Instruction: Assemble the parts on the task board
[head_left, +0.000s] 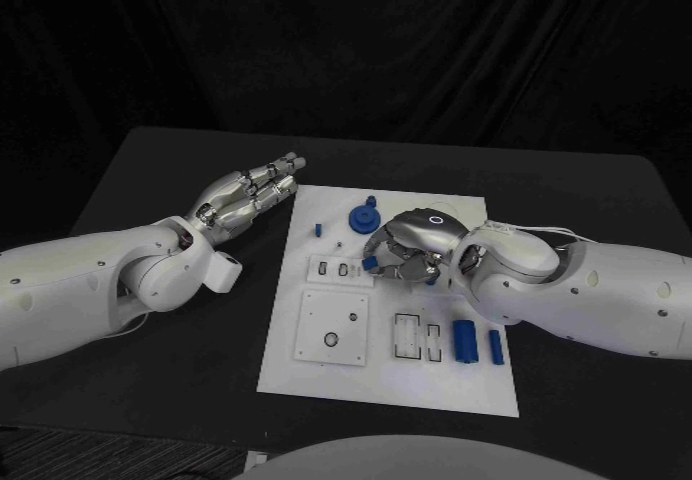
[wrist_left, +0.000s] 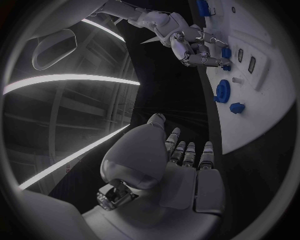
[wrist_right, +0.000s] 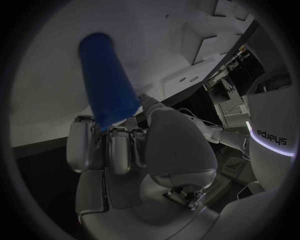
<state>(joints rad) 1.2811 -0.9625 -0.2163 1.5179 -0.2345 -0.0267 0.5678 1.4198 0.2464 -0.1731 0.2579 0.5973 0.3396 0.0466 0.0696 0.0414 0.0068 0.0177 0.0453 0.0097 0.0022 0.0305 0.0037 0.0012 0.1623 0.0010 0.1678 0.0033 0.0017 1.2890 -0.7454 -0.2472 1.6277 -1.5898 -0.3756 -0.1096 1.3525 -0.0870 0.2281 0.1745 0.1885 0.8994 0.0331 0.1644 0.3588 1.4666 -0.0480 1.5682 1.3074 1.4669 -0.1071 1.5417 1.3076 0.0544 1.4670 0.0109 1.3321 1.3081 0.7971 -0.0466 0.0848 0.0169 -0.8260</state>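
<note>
The white task board (head_left: 389, 385) lies in the middle of the black table. My right hand (head_left: 411, 245) hovers over the board's upper middle and grips a small blue block (wrist_right: 106, 82), whose end peeks out below the fingers (head_left: 371, 263). A blue gear (head_left: 361, 217) and a small blue piece (head_left: 319, 229) sit near the board's far edge. Two blue cylinders (head_left: 464, 340) lie at the board's right side. My left hand (head_left: 253, 195) floats beside the board's far left corner, fingers straight and holding nothing. The left wrist view shows my left hand (wrist_left: 181, 165), the right hand (wrist_left: 187, 42) and the gear (wrist_left: 223, 91).
A raised white square block (head_left: 335, 325) with a round hole sits on the board's left half, with rectangular slots (head_left: 408, 335) to its right. Bare black table (head_left: 159, 170) surrounds the board on all sides.
</note>
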